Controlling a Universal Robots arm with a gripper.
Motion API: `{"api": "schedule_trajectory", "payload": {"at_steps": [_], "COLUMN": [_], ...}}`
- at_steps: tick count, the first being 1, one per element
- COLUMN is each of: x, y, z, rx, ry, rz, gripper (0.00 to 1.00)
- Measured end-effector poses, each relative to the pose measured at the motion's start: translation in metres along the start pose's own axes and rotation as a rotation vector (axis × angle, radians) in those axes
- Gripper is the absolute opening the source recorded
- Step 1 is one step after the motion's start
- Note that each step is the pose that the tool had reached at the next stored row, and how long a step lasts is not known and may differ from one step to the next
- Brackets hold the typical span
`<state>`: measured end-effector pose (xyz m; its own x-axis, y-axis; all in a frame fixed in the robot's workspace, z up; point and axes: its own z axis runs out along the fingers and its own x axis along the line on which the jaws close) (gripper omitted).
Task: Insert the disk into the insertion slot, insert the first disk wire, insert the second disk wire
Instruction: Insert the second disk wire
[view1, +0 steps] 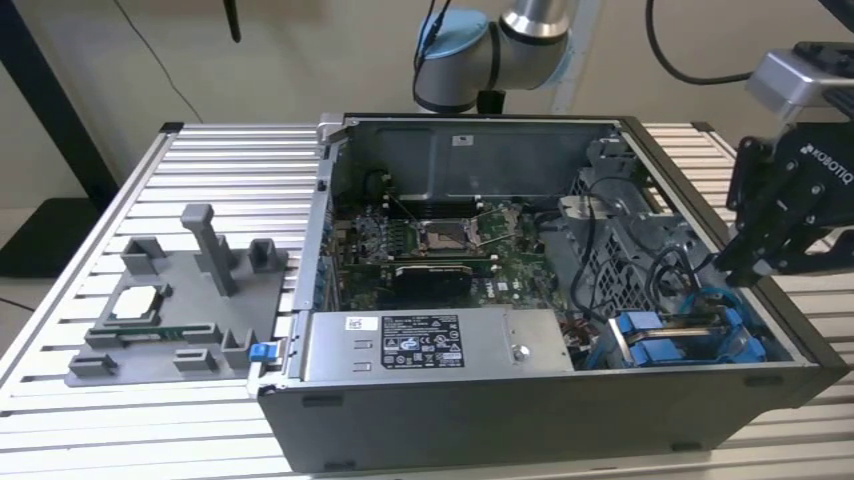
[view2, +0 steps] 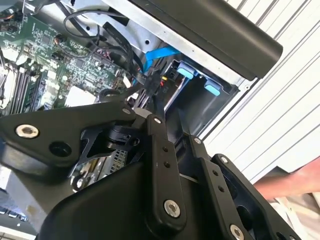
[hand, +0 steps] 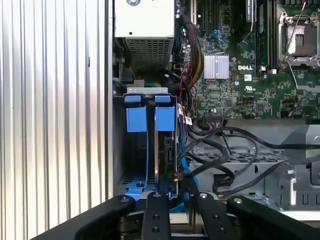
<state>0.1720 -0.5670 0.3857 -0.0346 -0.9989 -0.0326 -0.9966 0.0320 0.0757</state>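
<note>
Here the disk (hand: 165, 120) sits inside the slot (hand: 146, 90) of the open computer case (view1: 534, 420), near the worktop's (view1: 200, 160) edge on the exterior view's right, with the gripper (view1: 738, 268) hanging just above it; its fingers (hand: 155, 215) stand open.

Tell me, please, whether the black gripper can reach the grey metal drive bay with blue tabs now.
Probably yes: the black gripper hangs close above the open grey metal drive bay, though black cables crowd one side.
</note>
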Motion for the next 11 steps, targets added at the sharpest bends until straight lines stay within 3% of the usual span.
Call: {"api": "schedule_trajectory", "payload": {"at_steps": [11], "x": [-0.0001], "y": [0.0001], "z": [-0.0017], "rx": [0.0], "ry": [0.0], "rz": [0.0], "gripper": [1.0]}}
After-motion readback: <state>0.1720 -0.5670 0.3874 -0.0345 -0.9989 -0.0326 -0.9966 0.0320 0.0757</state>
